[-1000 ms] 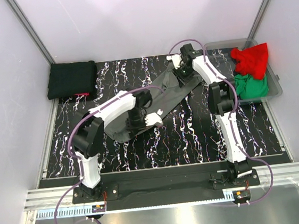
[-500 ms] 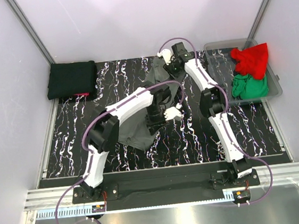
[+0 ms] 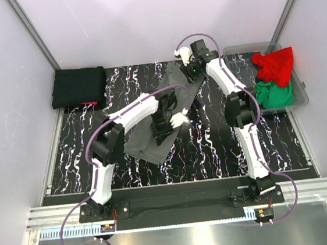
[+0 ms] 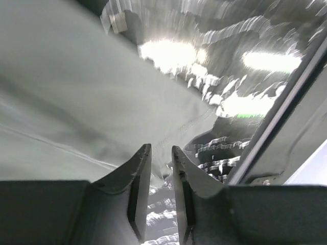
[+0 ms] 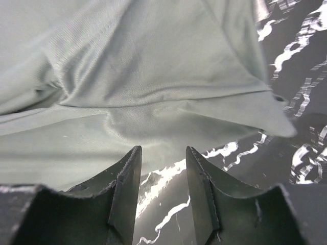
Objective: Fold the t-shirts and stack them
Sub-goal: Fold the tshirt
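While both my arms reach out over the table (image 3: 213,146), the holdings stand as follows.

1. Left claw (image 4: 161,148). Fingers (image 4: 137,176) parted by a narrow slot, nothing between them. The tips hang at the hem of the grey shirt; I cannot tell whether they touch it. Through the slot I see marbled tabletop.

2. Right claw (image 5: 162,149). Fingers (image 5: 126,178) spread wider, pinching nothing. Cloth lies just past the tips, creased into soft folds, with one pointed corner running out to the right over the table.

3. Grey shirt (image 3: 145,146). Large, dark grey, spread in a slanted band across the middle of the table, from the far edge near my right claw down toward the near left. My left arm crosses over its middle. Not folded flat; the near end lies as a loose flap.

4. Black shirt (image 3: 79,86). Folded into a neat block at the far left corner, well apart from the grey one. A thin red edge shows under its near side; I cannot tell what that is.

5. Red shirt (image 3: 274,66). Bunched in the far half of the bin (image 3: 240,49).

6. Green shirt (image 3: 274,94). Crumpled in the near half of the same bin, touching the red one.

7. Bin. Clear grey plastic, at the far right of the table, beside my right arm.
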{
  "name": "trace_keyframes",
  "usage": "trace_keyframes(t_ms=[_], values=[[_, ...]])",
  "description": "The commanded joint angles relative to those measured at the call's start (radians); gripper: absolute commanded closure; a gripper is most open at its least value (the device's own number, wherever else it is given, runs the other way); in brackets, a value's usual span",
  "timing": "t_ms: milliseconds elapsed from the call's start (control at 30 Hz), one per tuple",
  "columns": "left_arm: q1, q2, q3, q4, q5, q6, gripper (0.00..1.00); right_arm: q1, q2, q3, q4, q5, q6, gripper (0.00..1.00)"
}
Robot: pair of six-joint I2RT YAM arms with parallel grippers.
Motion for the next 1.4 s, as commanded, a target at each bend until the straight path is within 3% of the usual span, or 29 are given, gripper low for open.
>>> trace_keyframes(t_ms=[0, 267, 500, 933, 1367], values=[[0.004, -0.041, -0.13, 0.014, -0.072, 0.038, 0.74, 0.002, -0.099, -0.021, -0.003, 0.007, 0.073, 0.53], [0.03, 0.013, -0.228, 0.103, -0.046, 0.042, 0.75, -0.007, -0.058, -0.059, -0.028, -0.034, 0.142, 0.53], [0.01, 0.057, -0.225, 0.12, 0.021, 0.027, 0.75, -0.022, 0.045, -0.007, -0.034, -0.061, 0.182, 0.53], [-0.159, 0.175, -0.032, 0.101, 0.11, 0.007, 0.74, -0.013, 0.168, 0.154, -0.051, -0.059, 0.156, 0.53], [-0.185, 0.197, 0.063, 0.233, 0.184, -0.09, 0.67, 0.032, 0.241, 0.283, 0.003, -0.077, 0.152, 0.48]])
